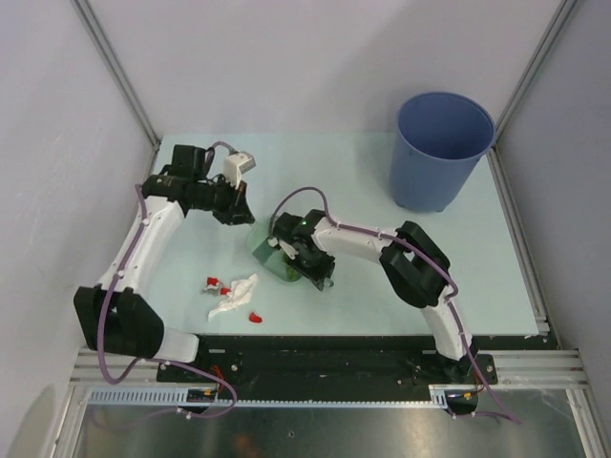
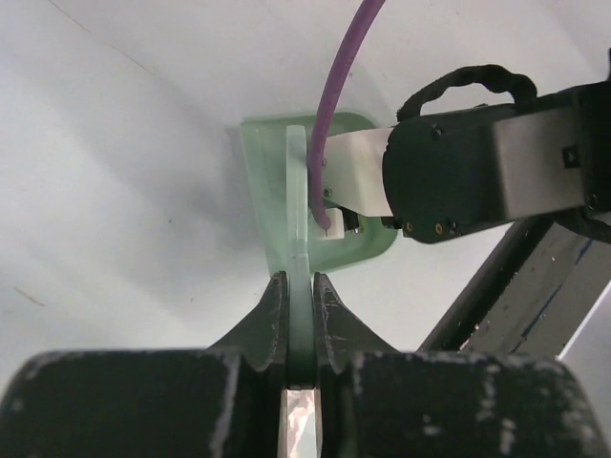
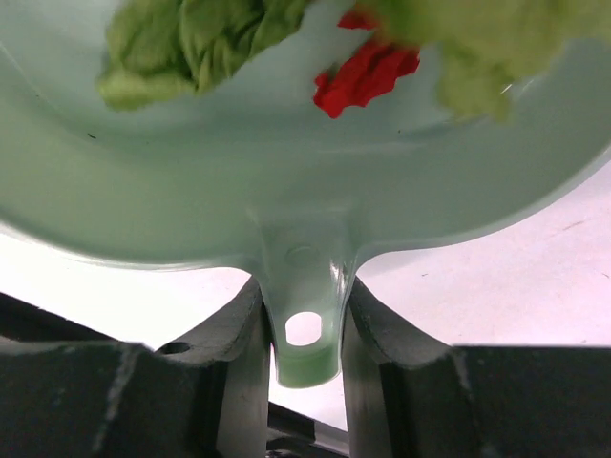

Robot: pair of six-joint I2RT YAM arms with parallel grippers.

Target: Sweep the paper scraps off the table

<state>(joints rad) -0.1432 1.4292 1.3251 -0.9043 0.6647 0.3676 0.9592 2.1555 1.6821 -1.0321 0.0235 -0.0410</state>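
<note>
Walls: I see plain pale grey panels closing in the far side and both flanks.
Frame: slim metal posts rise at the two far corners, where the panels meet.
Bench: a pale mint rectangular top that reaches the panels on three sides.
Near edge: a black plate and aluminium rail run along my side of the bench.
Cable tray: a white slotted tray lies along the left part of that rail.
Below: a dull, reflective metal sheet fills the bottom of my overhead view.
Bin: a round blue bin stands upright near the bench's far right corner.
Light: soft and even from above; shadows look faint and short.
</note>
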